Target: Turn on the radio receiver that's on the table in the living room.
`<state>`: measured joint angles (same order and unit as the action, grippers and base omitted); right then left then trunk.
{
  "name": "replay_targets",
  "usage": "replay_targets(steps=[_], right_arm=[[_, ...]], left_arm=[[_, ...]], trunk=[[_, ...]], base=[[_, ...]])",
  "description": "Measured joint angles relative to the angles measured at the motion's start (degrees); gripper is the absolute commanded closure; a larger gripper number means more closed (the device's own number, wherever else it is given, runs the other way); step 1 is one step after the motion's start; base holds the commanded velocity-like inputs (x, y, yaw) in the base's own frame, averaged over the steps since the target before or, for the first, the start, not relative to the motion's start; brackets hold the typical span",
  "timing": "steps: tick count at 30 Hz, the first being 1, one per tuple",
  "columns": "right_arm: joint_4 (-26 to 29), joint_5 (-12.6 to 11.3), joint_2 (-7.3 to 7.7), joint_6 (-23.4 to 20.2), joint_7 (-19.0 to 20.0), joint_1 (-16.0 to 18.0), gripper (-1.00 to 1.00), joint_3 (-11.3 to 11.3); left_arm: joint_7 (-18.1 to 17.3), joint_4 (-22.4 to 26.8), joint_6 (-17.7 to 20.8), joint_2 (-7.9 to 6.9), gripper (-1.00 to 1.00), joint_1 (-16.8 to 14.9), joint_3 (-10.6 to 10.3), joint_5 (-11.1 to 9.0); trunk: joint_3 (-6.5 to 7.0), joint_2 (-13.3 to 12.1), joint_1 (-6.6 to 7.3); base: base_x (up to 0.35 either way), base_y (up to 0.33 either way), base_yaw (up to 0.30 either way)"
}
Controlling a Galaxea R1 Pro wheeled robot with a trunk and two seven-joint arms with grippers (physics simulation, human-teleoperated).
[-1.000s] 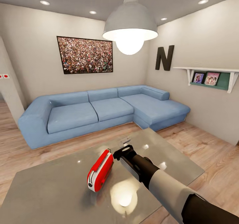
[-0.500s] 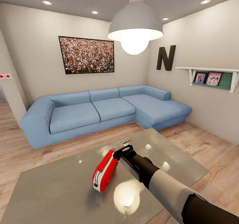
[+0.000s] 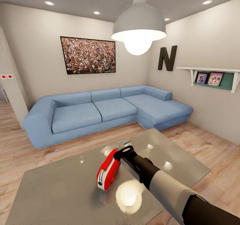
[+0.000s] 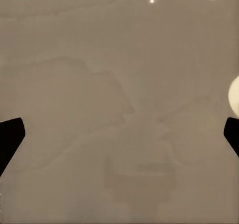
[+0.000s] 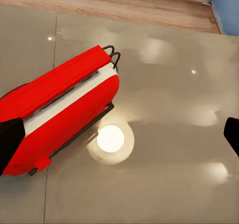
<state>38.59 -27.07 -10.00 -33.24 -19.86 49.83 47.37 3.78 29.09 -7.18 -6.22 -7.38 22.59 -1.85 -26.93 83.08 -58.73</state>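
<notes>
From the head view, the radio receiver [image 3: 108, 173] lies on the glossy grey table [image 3: 60, 195], a little toward the table's middle, its white end face turned toward the near edge. The right gripper [image 3: 124, 150] sits at about two o'clock from the radio, right up against its far end; whether it actually touches is hard to say from here. The right arm [image 3: 166, 188] runs back from it toward five o'clock. Beyond the table, at twelve o'clock, stands the blue sofa [image 3: 106, 113] on the wood floor [image 3: 13, 155], with the crowd picture [image 3: 88, 55] on the wall above it, the dark letter N [image 3: 166, 58] toward one o'clock, and a wall shelf [image 3: 213, 76] with small pictures at two o'clock. A pendant lamp [image 3: 139, 26] hangs overhead, and its glow reflects on the tabletop beside the radio.

In the left wrist view, the left gripper [image 4: 119, 134] has its two dark fingers [image 4: 10, 137] spread wide at the frame's edges, released, with the reflective table surface between them.

In the right wrist view, the red radio with its white stripe and thin wire handle lies on the table. The right gripper's fingers [image 5: 9, 139] are spread wide, released; one dark fingertip overlaps the radio's body, the other is well apart from it. The lamp's reflection shines on the tabletop just beside the radio.
</notes>
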Motion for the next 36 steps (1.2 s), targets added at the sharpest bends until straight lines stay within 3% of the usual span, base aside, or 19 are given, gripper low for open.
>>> replay_targets(steps=[13, 19, 23, 25, 28, 29, 33, 36], right_arm=[[-0.01, -0.06, 0.00, 0.22, 0.09, 0.00, -1.00, -0.06], [-0.04, -0.47, 0.00, 2.45, -0.27, 0.00, -1.00, -0.25], [-0.29, -1.17, 0.00, 7.17, -1.03, 0.00, -1.00, -1.07], [-0.50, -3.01, 0.00, 8.67, -3.23, 0.00, -1.00, -3.13], [-0.58, -7.78, 0.00, 9.17, -7.99, 0.00, -1.00, -6.47], [-0.61, -12.01, 0.00, 9.33, -12.45, 0.00, -1.00, -7.57], [-0.62, -17.04, 0.00, 9.77, -18.36, 0.00, -1.00, -8.19], [-0.62, -17.86, 0.00, 10.23, -19.64, 0.00, -1.00, -8.24]], left_arm=[[0.08, 0.00, 0.02, -0.02, -1.00, 0.00, 0.00, 0.01], [0.09, 0.00, -0.11, -0.02, -1.00, 0.00, 0.04, 0.08], [0.09, 0.00, -0.12, 0.02, -1.00, 0.00, 0.00, 0.07], [0.09, 0.00, -0.12, 0.02, -1.00, 0.00, 0.00, 0.08], [0.09, 0.00, -0.12, -0.01, -1.00, 0.00, 0.01, 0.08], [0.09, 0.00, -0.12, -0.02, -1.00, 0.00, 0.01, 0.08], [0.09, 0.00, -0.12, -0.02, -1.00, 0.00, 0.00, 0.07], [0.09, 0.00, -0.12, 0.02, -1.00, 0.00, -0.01, 0.08]], trunk=[[0.00, 0.00, 0.00], [0.00, 0.00, 0.00], [0.00, 0.00, 0.00], [0.00, 0.00, 0.00], [0.00, 0.00, 0.00], [0.00, 0.00, 0.00], [0.00, 0.00, 0.00], [0.00, 0.00, 0.00]], base=[[-0.081, 0.050, 0.000], [-0.036, 0.023, 0.000], [-0.003, 0.002, 0.000], [0.000, 0.000, 0.000], [0.000, 0.000, 0.000], [0.000, 0.000, 0.000], [0.000, 0.000, 0.000], [0.000, 0.000, 0.000]])
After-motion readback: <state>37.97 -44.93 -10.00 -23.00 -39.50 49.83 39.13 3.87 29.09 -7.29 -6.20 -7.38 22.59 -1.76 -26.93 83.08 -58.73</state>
